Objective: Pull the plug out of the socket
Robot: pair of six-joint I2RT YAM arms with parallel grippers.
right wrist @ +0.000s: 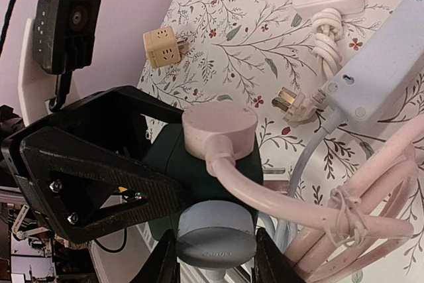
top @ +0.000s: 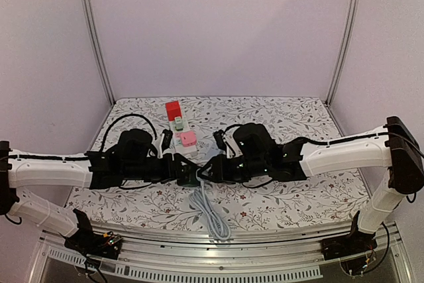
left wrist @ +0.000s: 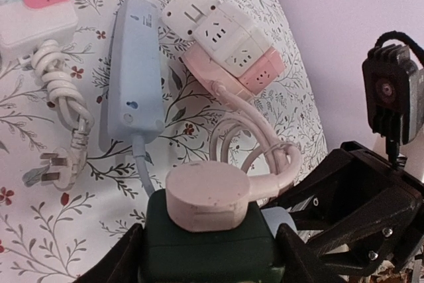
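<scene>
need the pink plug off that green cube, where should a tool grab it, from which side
Grip the pink plug by its round cap across the rim, on the sides clear of the cable exit, coming face-on from opposite the green cube. The cap stands proud of it and the cable leaves sideways. The left tool holds the cube; the right tool holds the grey-blue plug.

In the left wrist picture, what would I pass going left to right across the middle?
white bundled cord → blue power strip → stacked white and pink power strips → black camera on the other arm
</scene>
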